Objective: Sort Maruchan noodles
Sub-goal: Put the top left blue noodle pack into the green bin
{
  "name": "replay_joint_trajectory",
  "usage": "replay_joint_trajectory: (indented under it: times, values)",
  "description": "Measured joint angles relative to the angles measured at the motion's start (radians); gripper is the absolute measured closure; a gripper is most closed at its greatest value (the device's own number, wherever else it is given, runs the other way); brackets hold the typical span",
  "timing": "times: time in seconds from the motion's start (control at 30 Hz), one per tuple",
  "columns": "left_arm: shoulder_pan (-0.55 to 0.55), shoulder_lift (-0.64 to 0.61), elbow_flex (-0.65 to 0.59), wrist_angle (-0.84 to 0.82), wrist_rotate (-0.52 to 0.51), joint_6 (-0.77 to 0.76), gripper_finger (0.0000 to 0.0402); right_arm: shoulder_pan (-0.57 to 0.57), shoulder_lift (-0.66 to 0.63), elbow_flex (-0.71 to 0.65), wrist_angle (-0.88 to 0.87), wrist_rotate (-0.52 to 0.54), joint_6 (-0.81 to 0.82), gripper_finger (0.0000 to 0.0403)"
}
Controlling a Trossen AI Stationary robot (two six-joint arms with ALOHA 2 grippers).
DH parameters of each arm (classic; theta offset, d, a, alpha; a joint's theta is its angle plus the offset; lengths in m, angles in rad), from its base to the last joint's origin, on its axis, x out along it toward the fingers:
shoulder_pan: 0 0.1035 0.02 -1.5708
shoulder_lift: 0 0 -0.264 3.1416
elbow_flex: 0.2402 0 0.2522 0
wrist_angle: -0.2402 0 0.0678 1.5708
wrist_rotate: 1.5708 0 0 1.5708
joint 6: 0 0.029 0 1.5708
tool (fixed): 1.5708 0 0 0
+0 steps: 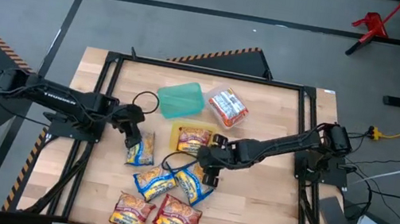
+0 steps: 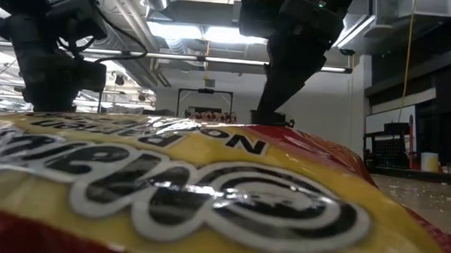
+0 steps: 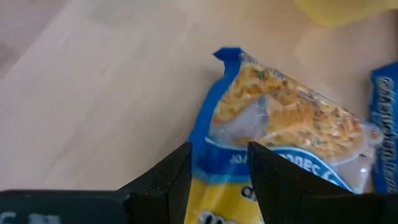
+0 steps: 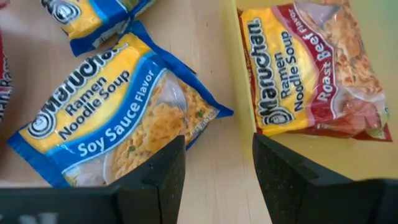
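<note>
Several Maruchan packets lie flat on the wooden table. My left gripper (image 1: 134, 134) (image 3: 219, 180) is open, and its fingers stand just over one end of a blue-and-yellow packet (image 1: 141, 150) (image 3: 280, 124). My right gripper (image 1: 213, 162) (image 4: 217, 177) is open over bare wood, between a blue Soy Sauce packet (image 1: 193, 182) (image 4: 118, 118) and a yellow container (image 1: 177, 134) holding a red Roast Beef packet (image 1: 194, 139) (image 4: 311, 74). Another blue packet (image 1: 154, 182) and two red ones (image 1: 132, 211) (image 1: 178, 216) lie nearer the near edge. An orange-red packet (image 1: 228, 107) rests in a clear container.
An empty teal container (image 1: 180, 99) sits toward the far edge beside the clear one. A black frame (image 1: 206, 70) rims the table. In the low view a red-and-yellow packet (image 2: 207, 194) fills the foreground and hides most of the table. Bare wood lies at the table's right (image 1: 258, 202).
</note>
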Motion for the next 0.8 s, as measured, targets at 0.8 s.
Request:
replay_joint_trajectory:
  times: [0.8]
  values:
    - [0.0, 0.028, 0.114, -0.027, 0.058, -0.121, 0.0252, -0.02, -0.013, 0.02, 0.618, 0.088, -0.348, 0.0233]
